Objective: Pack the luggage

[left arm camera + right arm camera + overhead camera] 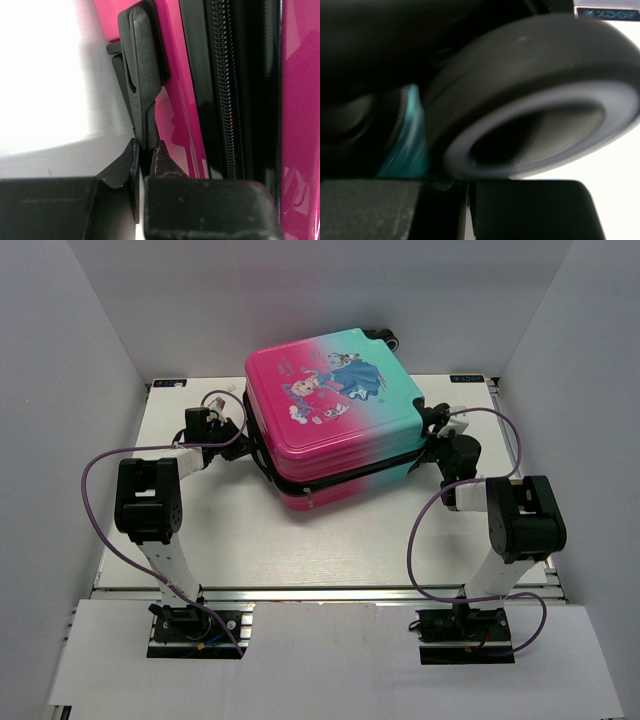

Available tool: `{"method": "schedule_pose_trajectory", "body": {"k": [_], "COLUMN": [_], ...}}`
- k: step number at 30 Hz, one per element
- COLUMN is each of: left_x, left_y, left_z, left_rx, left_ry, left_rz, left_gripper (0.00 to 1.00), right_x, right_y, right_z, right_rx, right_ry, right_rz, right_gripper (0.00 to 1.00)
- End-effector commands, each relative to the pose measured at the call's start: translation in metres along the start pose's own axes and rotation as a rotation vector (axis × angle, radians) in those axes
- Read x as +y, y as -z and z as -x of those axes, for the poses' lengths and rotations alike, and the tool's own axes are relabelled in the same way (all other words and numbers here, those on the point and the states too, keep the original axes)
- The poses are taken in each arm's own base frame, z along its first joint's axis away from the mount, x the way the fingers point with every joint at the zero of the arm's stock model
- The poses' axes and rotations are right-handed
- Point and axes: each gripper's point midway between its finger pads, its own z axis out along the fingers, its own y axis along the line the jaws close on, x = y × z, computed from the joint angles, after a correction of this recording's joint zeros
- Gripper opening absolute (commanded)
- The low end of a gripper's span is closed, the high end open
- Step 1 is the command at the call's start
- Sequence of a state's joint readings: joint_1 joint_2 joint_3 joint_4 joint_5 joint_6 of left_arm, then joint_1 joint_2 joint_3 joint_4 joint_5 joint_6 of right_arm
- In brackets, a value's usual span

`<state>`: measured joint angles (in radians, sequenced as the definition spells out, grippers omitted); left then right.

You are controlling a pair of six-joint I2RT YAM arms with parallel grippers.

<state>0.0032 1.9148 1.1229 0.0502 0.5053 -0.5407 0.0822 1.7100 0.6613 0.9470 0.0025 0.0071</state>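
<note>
— One suitcase dominates the scene. Where does it lie?
— Flat on the table, toward the far side, lid down, so its inside is hidden. A zipper runs along its side.
— The left gripper?
— Pinched on a black tab fixed to the pink shell.
— The right gripper?
— Jaws pressed together just beside a grey wheel. Whether they hold anything is unclear.

I've got a flat white tabletop on screen, plain white enclosure walls around it, a silver metal rail along its near edge, and a small dark label at a far corner.
</note>
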Motion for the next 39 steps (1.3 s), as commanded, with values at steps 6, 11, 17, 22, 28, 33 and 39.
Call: {"method": "schedule_pose_trajectory", "body": {"k": [6, 11, 17, 22, 28, 33, 39], "left_x": [0.071, 0.071, 0.073, 0.079, 0.085, 0.094, 0.095], "left_y": [-0.010, -0.018, -0.031, -0.042, -0.055, -0.072, -0.080], "left_z": [0.027, 0.030, 0.039, 0.044, 0.055, 0.068, 0.080], "left_rx": [-0.052, -0.043, -0.026, -0.013, 0.001, 0.026, 0.020], "left_ry": [-0.013, -0.012, -0.020, -0.015, -0.027, -0.057, -0.068], "left_rz": [0.174, 0.159, 0.150, 0.158, 0.166, 0.190, 0.188], "left_gripper": [0.00, 0.00, 0.00, 0.00, 0.00, 0.00, 0.00], "right_x": [-0.044, 0.000, 0.002, -0.007, -0.006, 0.000, -0.014], "right_y": [-0.036, -0.066, -0.118, -0.160, -0.192, -0.200, -0.258], "right_z": [0.155, 0.143, 0.128, 0.125, 0.130, 0.128, 0.130], "right_rx": [-0.537, -0.478, -0.376, -0.354, -0.373, -0.336, -0.355], "right_ry": [-0.053, -0.102, -0.106, -0.081, -0.143, -0.053, -0.154], "right_rz": [0.061, 0.409, 0.433, 0.359, 0.277, 0.212, 0.121], "right_gripper": [0.00, 0.00, 0.00, 0.00, 0.00, 0.00, 0.00]}}
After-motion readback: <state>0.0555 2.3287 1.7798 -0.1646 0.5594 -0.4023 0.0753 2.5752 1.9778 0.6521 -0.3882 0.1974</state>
